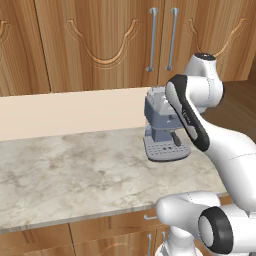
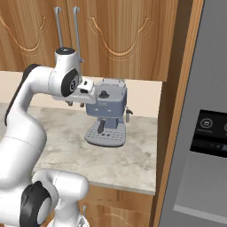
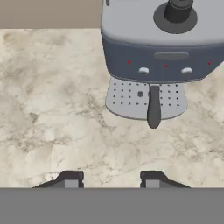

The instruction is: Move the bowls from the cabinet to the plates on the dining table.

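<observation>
The cabinet [image 1: 100, 40] doors are standing closed, hiding any bowls inside. Two silver bar handles [image 1: 162, 40] are showing. One grey coffee machine [image 2: 106, 113] is sitting on the marbled counter [image 1: 75, 175]. The gripper [image 3: 111, 179] is hovering in front of it, fingers apart, holding nothing.

a marbled beige-grey counter [image 1: 75, 175] runs along a plain cream backsplash [image 1: 65, 112], with warm wooden drawer fronts [image 1: 60, 235] below its near edge. a grey coffee machine [image 2: 106, 113] stands toward the far right of the counter, its perforated drip tray [image 3: 146, 101] resting on the stone and a dark knob [image 3: 177, 11] on its top. to the right a tall wooden side panel [image 2: 177, 102] separates the counter from a grey refrigerator [image 2: 206, 88] bearing a dark display panel [image 2: 210, 133]; the lighting is even and soft.
</observation>
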Tool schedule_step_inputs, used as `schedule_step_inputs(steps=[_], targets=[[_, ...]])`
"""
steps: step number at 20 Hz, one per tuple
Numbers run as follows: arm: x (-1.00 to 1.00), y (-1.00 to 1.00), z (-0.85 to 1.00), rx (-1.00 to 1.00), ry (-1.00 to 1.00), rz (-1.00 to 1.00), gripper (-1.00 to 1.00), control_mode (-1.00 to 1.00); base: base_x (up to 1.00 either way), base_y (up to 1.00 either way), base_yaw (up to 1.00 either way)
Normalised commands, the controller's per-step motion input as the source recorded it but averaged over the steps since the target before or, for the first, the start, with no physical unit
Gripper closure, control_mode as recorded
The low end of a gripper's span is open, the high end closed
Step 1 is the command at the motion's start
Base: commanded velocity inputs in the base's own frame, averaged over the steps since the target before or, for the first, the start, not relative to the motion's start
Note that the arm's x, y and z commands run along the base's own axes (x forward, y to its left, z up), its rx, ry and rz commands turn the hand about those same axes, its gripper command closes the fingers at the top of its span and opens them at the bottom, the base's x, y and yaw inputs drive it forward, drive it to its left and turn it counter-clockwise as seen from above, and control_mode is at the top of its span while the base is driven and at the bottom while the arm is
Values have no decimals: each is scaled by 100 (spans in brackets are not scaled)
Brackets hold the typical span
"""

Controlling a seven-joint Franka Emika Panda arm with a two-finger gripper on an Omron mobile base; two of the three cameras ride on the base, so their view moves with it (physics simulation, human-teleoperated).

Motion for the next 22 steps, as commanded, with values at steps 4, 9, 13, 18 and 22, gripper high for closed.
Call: schedule_step_inputs(steps=[4, 9, 13, 18, 22], targets=[[-38, 13, -2, -7, -7, 1, -100, -100, 0, 0, 0], [-58, 2, 45, -10, -36, 11, -100, -100, 0, 0, 0], [-17, 0, 83, -4, -38, 4, -100, -100, 0, 0, 0], [0, -5, 96, 0, -25, 0, -100, -100, 0, 0, 0], [11, -2, 82, 0, -16, -6, -100, -100, 0, 0, 0]])
